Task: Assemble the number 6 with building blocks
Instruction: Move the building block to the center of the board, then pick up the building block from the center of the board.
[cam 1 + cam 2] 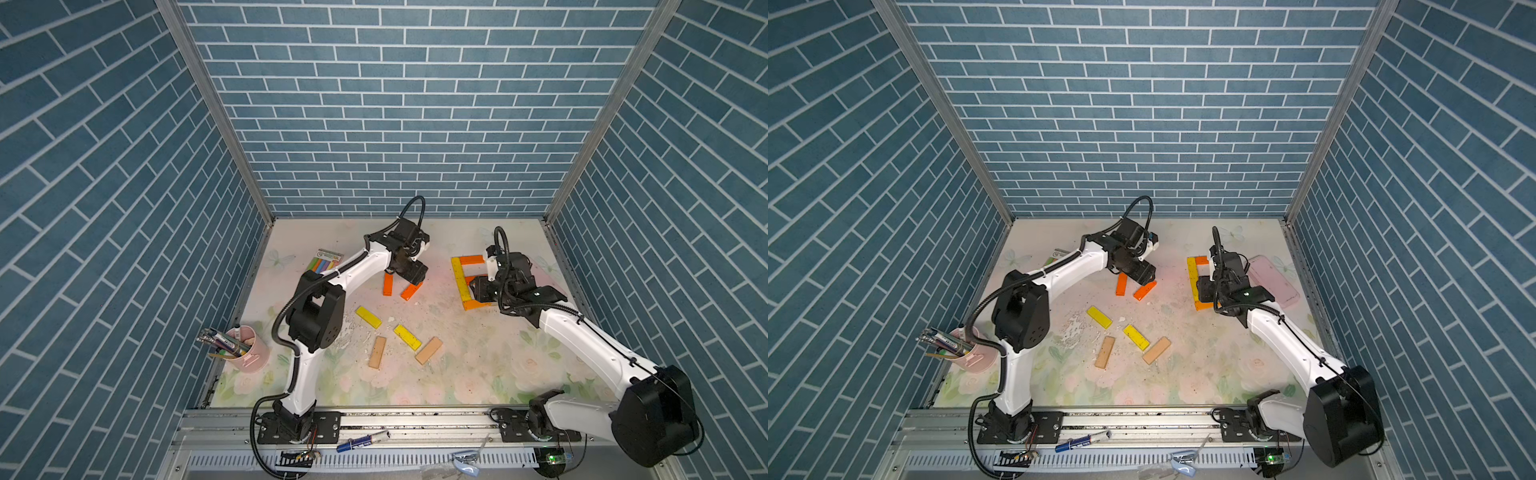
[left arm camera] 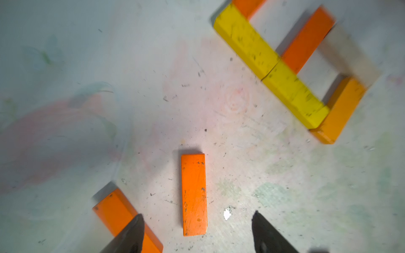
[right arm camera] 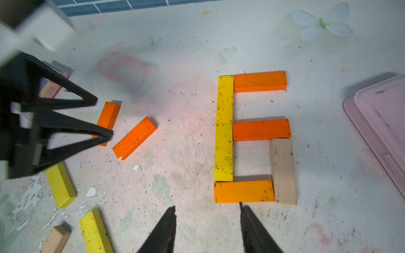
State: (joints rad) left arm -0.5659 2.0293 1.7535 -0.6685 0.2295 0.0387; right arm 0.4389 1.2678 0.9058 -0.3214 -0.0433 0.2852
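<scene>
A pen cup (image 1: 251, 355) stands clear at the near left; the left end effector (image 2: 197, 214), jaws apart and empty, hangs over two loose orange blocks (image 2: 194, 195) on the desk (image 1: 469, 345), yellow and tan spares (image 1: 368, 317) lying nearer. To the right the assembled blocks (image 3: 224, 131) already read as a 6, the right end effector (image 3: 207, 208) parted and empty at their near edge. Judged: placing done; withdrawal should lift clear without nudging the bottom orange block (image 3: 243, 192) or the pink case (image 3: 385, 122) beyond.
</scene>
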